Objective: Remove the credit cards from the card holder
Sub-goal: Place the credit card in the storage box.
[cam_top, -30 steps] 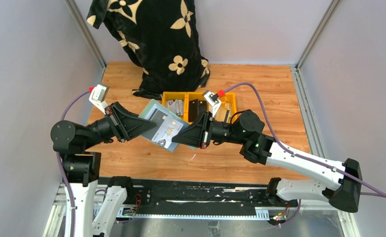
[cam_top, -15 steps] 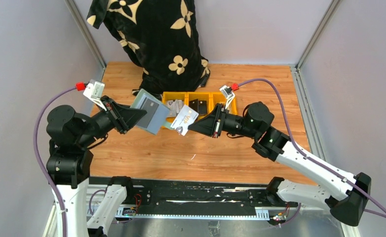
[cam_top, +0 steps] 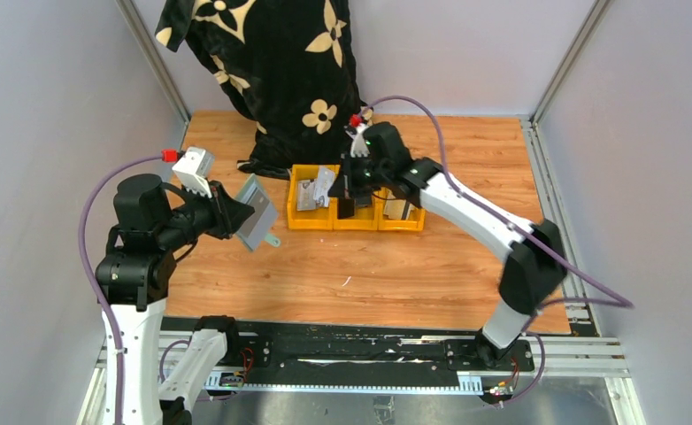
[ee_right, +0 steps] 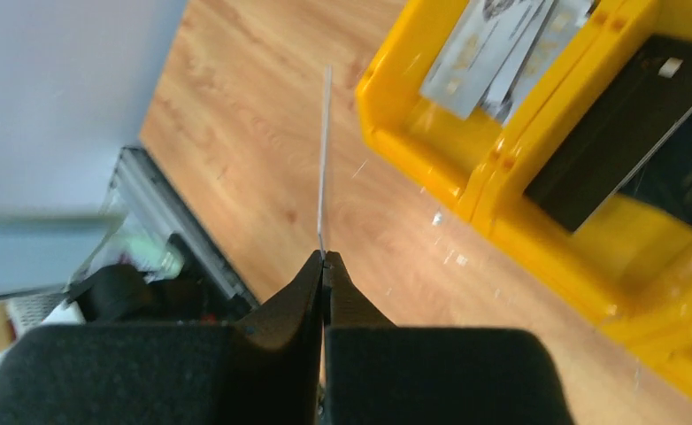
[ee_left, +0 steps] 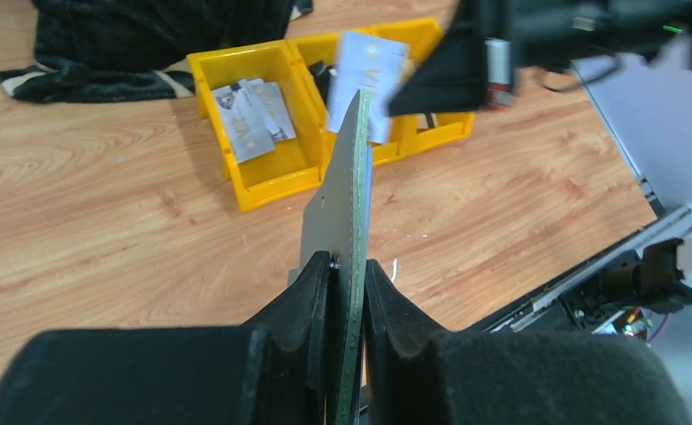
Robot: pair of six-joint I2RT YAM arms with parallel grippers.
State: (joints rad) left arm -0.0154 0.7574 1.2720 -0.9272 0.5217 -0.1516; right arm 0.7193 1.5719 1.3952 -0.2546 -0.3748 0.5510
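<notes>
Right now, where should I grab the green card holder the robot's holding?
Pinch the free far end of the card holder, opposite the left claw clamping its near end. It's thin, flat and held off the table, so come from the yellow bins side, fingers on both faces.

The left hand [ee_left: 349, 266] and right hand [ee_right: 323, 261] are black wedges on white-and-black arms [cam_top: 475, 212] trailing purple cables [cam_top: 397, 98].
</notes>
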